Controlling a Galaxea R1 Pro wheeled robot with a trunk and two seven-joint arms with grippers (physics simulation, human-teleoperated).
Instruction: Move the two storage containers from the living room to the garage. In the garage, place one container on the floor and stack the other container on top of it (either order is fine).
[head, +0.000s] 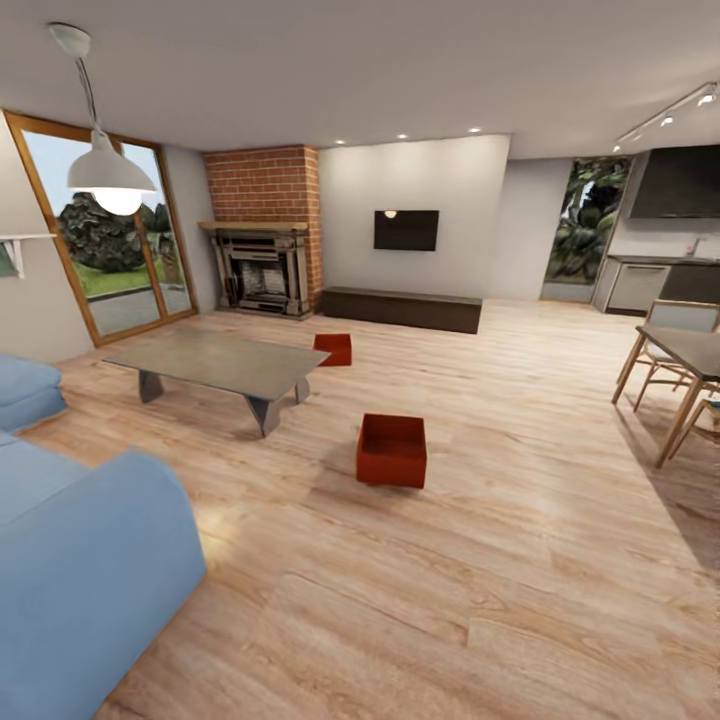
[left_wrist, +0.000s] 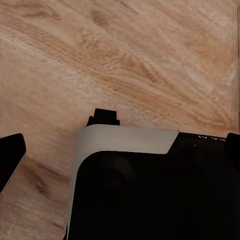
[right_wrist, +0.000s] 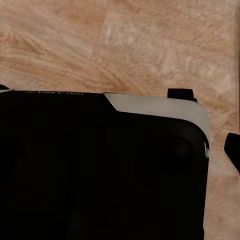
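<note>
Facing the living room | near storage container (head: 391, 450) on wood floor (head: 520, 560) straight ahead, slightly right of centre, open top up | far storage container (head: 333, 349) beyond it, beside low table (head: 215, 362) | both well apart from robot, neither arm clearly nearer | claw state: cannot tell for either
</note>
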